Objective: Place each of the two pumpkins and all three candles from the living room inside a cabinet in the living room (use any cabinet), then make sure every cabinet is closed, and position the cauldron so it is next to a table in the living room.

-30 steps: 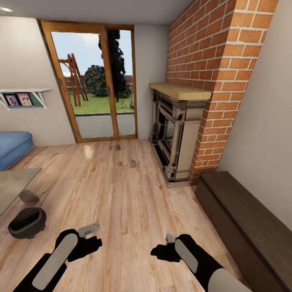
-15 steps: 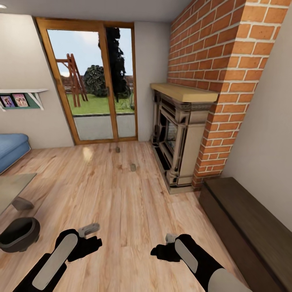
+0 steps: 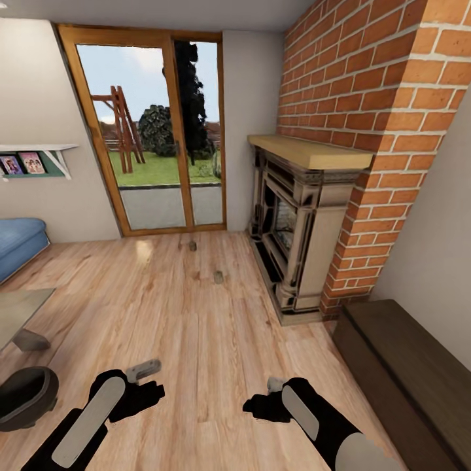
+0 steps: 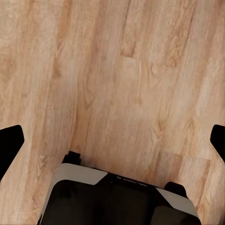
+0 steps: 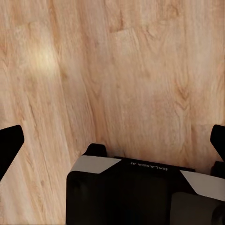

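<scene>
Head view: the left gripper (image 3: 145,373) and right gripper (image 3: 271,386) are held low over bare wood floor (image 3: 196,340), side by side and apart. In each wrist view the two fingertips sit at opposite edges of the picture, so both left gripper (image 4: 112,140) and right gripper (image 5: 112,140) stand spread wide, with only floorboards between the fingers and nothing held.

Two candles (image 3: 218,277) (image 3: 193,246) stand on the floor well ahead of the grippers, the farther one near the glass door (image 3: 154,131), the nearer one just off the fireplace (image 3: 294,222). The cauldron (image 3: 26,396) rests on the floor to the left of the left gripper, near a corner of the glass table (image 3: 19,307). The cabinet (image 3: 405,366) runs along the right wall, beside the right arm, its front shut.
</scene>
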Robot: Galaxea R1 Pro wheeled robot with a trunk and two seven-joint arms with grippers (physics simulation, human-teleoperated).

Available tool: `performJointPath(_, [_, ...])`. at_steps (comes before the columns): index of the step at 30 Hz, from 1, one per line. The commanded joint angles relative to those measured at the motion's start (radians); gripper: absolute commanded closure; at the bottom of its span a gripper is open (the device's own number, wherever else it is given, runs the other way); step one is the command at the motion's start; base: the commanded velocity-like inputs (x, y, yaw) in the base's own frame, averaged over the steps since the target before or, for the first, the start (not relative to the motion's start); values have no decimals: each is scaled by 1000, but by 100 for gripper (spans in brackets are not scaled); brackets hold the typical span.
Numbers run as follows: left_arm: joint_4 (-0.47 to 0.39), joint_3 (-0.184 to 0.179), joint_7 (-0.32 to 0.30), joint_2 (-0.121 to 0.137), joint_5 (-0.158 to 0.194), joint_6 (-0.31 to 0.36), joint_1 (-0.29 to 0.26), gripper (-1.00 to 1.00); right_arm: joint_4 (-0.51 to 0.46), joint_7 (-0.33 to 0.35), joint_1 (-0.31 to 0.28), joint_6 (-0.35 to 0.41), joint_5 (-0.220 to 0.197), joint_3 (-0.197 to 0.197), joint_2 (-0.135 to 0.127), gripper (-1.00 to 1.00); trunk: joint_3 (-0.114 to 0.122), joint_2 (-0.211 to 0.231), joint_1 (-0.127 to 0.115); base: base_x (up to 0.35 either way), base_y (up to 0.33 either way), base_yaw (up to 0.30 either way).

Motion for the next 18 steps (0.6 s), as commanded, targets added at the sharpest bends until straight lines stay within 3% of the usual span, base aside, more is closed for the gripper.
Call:
performJointPath(1, [-1, -2, 10, 1, 9, 1, -1, -100, -2, -9, -1, 2, -11, 3, -1, -100, -2, -1, 1, 305, 139, 144])
performJointPath(18, [-1, -2, 10, 1, 9, 1, -1, -100, -2, -10, -1, 2, -11, 3, -1, -100, -2, -1, 1, 289, 146, 19])
